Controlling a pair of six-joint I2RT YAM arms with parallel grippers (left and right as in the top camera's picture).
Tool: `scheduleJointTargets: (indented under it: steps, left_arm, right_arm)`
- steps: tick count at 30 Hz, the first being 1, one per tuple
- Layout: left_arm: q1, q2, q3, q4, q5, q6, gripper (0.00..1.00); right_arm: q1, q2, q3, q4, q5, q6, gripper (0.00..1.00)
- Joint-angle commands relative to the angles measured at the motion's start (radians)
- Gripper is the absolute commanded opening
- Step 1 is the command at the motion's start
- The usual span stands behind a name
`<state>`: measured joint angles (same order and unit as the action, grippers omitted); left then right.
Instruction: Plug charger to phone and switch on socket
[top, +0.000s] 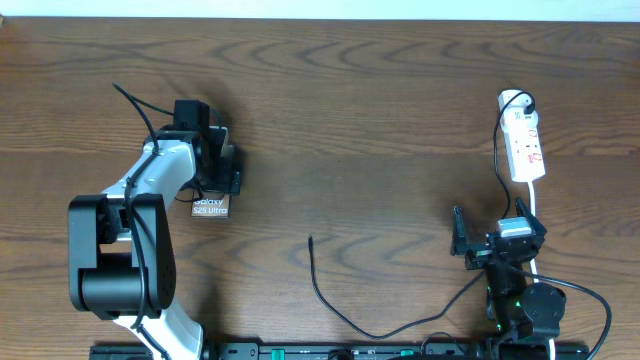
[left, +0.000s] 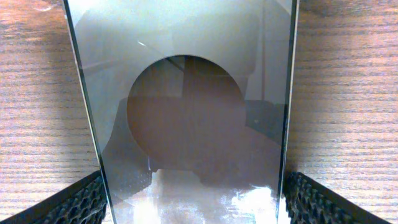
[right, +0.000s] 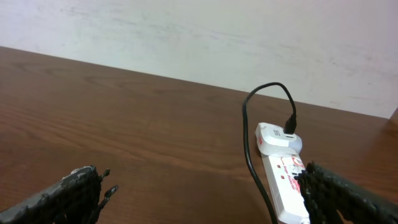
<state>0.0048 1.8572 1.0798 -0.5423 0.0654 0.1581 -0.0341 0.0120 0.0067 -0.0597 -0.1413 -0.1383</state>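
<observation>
The phone (top: 210, 207) lies at the left, its lettered end showing below my left gripper (top: 216, 168). In the left wrist view its glossy face (left: 186, 124) fills the space between my left gripper's (left: 193, 211) two fingers, which touch both long edges. The socket (top: 526, 150) lies at the far right with the white adapter (top: 514, 100) plugged in its far end. The charger cable's bare tip (top: 310, 239) rests mid-table; the cable (top: 345, 318) loops along the front edge. My right gripper (top: 497, 240) is open and empty, just in front of the socket (right: 289, 186); the adapter (right: 277, 137) and cable (right: 249, 155) show ahead.
A white cord (top: 536, 215) runs from the socket toward my right arm. A pale wall (right: 199, 37) stands beyond the table's far edge. Brown wood tabletop (top: 380, 150) lies between the two arms.
</observation>
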Motion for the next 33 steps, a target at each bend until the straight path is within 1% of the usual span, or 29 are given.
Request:
scheduleJointTargets:
  steps: [1,14,15,18,27,29,30,33]
  left_arm:
    - [-0.001,0.086,-0.044,-0.002,-0.089,0.018,0.89]
    - [-0.001,0.086,-0.044,-0.002,-0.089,0.018,0.87]
    - [-0.001,0.086,-0.044,-0.002,-0.089,0.018,0.87]
    - [-0.001,0.086,-0.044,-0.002,-0.089,0.018,0.80]
    - [-0.001,0.086,-0.044,-0.002,-0.089,0.018,0.78]
    - [-0.001,0.086,-0.044,-0.002,-0.089,0.018,0.74]
    - [-0.001,0.086,-0.044,-0.002,-0.089,0.018,0.70]
    - [-0.001,0.086,-0.044,-0.002,-0.089,0.018,0.70]
  right_arm:
    - [0.004,-0.003,-0.001,-0.004,0.000,0.011,0.99]
    - [0.004,-0.003,-0.001,-0.004,0.000,0.011,0.99]
    - [0.004,-0.003,-0.001,-0.004,0.000,0.011,0.99]
    - [0.004,-0.003,-0.001,-0.004,0.000,0.011,0.99]
    - [0.004,-0.003,-0.001,-0.004,0.000,0.011,0.99]
    - [0.004,-0.003,-0.001,-0.004,0.000,0.011,0.99]
    - [0.004,-0.003,-0.001,-0.004,0.000,0.011,0.99]
    - [0.004,-0.003,-0.001,-0.004,0.000,0.011,0.99]
